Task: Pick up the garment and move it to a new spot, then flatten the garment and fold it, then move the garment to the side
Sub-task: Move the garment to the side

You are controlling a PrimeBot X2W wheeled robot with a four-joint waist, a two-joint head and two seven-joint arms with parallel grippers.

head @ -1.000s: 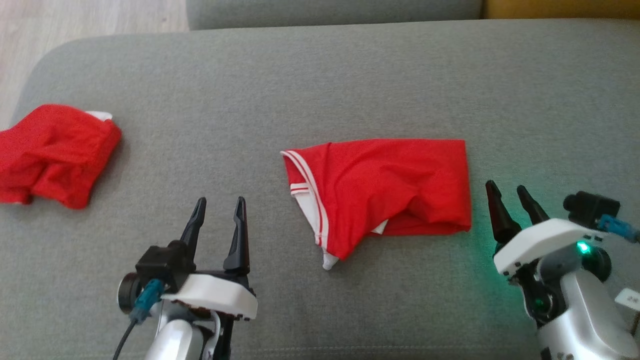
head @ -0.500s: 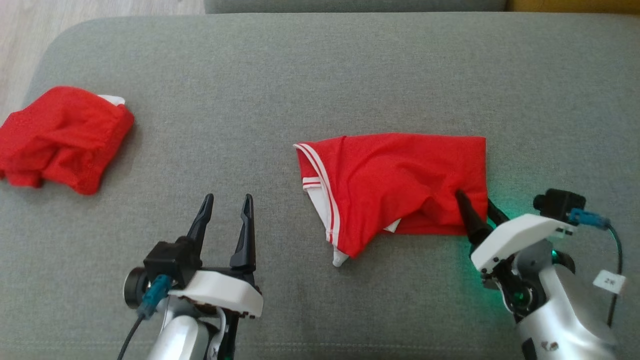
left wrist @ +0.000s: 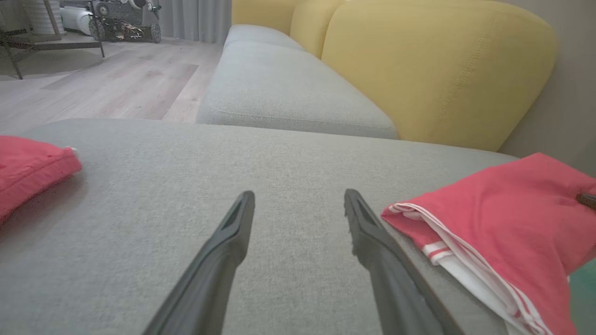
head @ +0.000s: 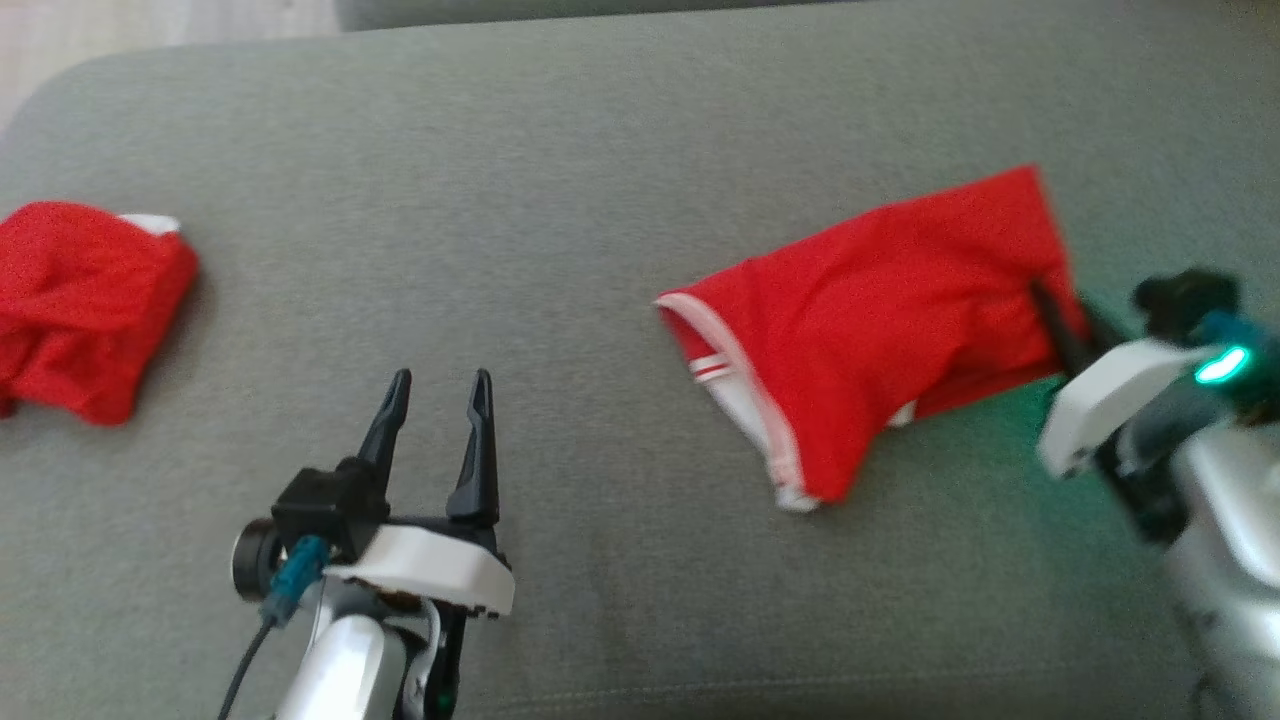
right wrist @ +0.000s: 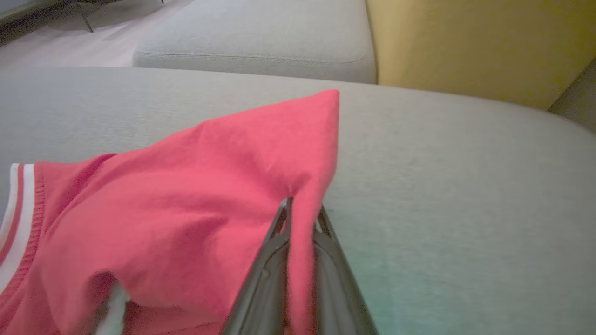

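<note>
The folded red garment (head: 880, 320) with white-striped trim lies skewed on the grey cushion, right of centre. My right gripper (head: 1062, 318) is shut on the garment's right edge; in the right wrist view the red cloth (right wrist: 195, 200) is pinched between the dark fingers (right wrist: 274, 242) and its far corner stands up. In the left wrist view the garment (left wrist: 507, 223) lies to the right of my left gripper (left wrist: 298, 200). That left gripper (head: 438, 392) stands open above the cushion at lower left, holding nothing.
A second red garment (head: 80, 305) lies bunched at the cushion's left edge. The grey cushion (head: 560, 200) spreads wide between the two. Beyond it are another grey seat (left wrist: 279, 88) and a yellow backrest (left wrist: 437, 70), with wooden floor (left wrist: 107, 79) to the left.
My right gripper went from open beside the garment to shut on its right edge and has dragged it right and away, skewing it. The head camera also shifted. The left gripper stayed put.
</note>
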